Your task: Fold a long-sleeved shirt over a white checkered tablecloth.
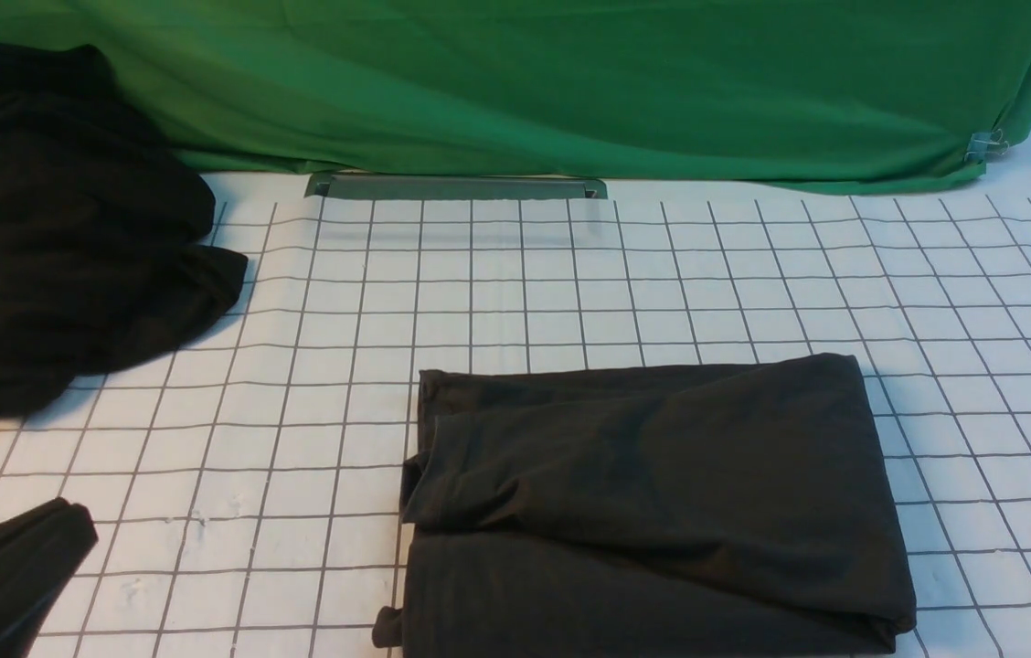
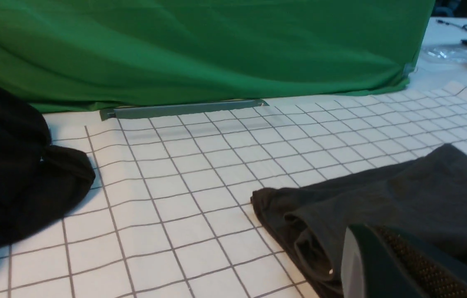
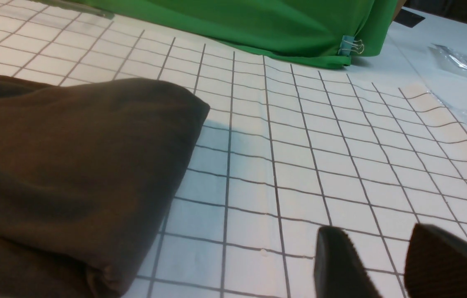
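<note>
The right gripper (image 3: pixel 376 265) stands spread and empty above the white checkered tablecloth (image 3: pixel 299 157), just beside the folded long-sleeved shirt (image 1: pixel 653 503). The left gripper (image 1: pixel 8 571) is pressed together, holding nothing, off the shirt's other side. The fold looks done; I judge both arms should withdraw straight, without snagging the bundle's edges.

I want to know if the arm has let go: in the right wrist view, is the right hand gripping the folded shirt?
No, the right hand hangs open over bare tablecloth, apart from the folded shirt.
</note>
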